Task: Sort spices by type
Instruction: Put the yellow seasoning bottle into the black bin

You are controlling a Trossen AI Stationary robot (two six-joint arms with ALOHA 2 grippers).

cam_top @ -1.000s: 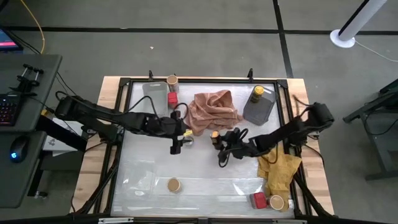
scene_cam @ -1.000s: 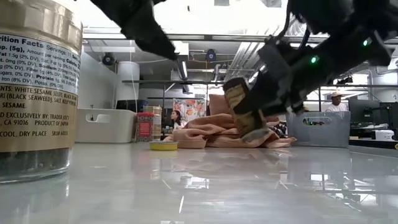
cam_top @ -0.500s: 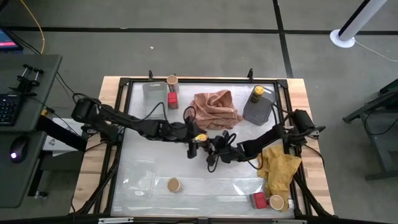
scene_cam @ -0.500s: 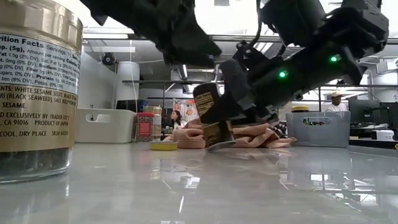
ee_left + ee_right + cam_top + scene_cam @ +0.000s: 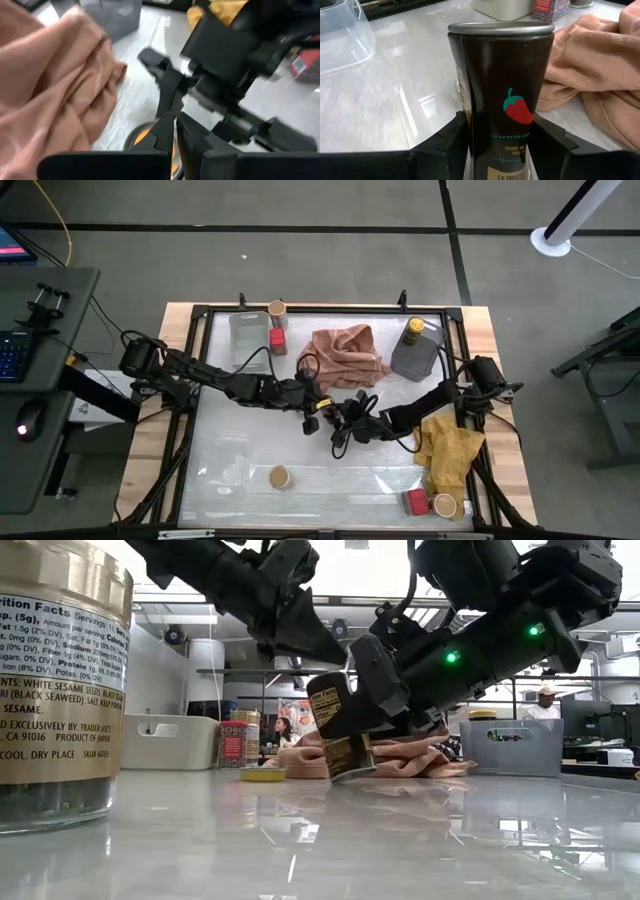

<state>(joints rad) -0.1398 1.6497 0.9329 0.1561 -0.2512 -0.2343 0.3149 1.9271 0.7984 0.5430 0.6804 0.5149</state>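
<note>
Jar [image 5: 338,728] tilted in right gripper [image 5: 385,690].

Pretty bright overall, with ceiling lights glaring off the glossy white tabletop [image 5: 400,840] in the low view. The left wrist view is smeared with blur, and the big jar [image 5: 60,680] at the left of the low view looks soft.

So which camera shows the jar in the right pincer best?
The right wrist view: the dark jar fills it, chili label showing. The low view shows it tilted above the table; the high view shows little of it.
</note>
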